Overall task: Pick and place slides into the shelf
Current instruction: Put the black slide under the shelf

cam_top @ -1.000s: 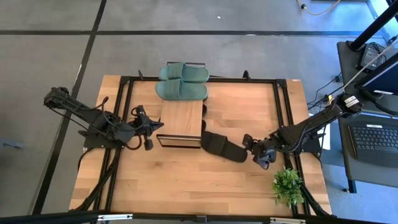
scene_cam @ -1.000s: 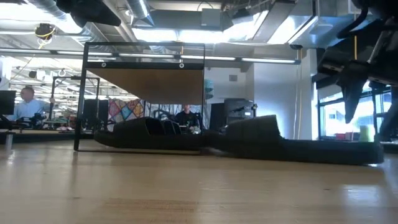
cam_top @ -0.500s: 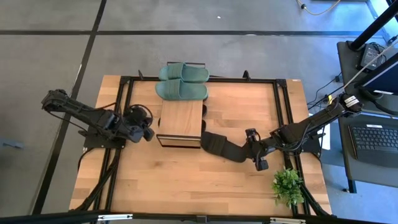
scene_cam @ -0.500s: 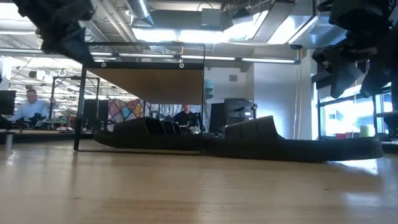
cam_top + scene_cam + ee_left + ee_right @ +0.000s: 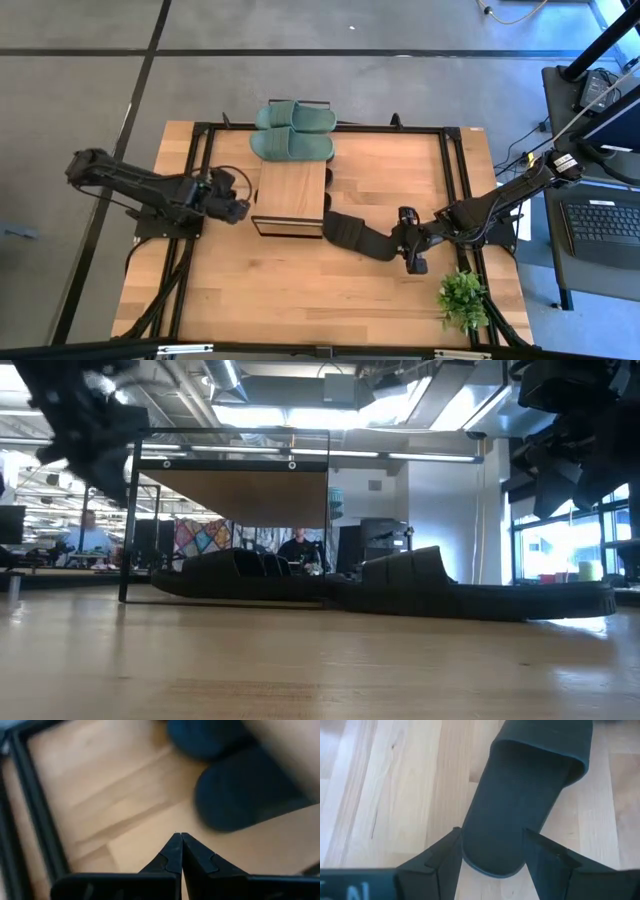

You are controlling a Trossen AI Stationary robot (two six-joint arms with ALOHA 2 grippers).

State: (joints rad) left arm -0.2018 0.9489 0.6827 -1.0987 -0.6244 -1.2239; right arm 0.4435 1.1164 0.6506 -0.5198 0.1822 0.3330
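**Right gripper closes in on the black slide's heel**

Since a second ago the right gripper has moved up to the matte black rubbery slide on the wooden worktop, its spread fingers now above the heel; no grip is evident. The slide lies just beside the low wood-topped shelf, which carries two sage green slides. The left gripper, pulled back beside the shelf, is closed.
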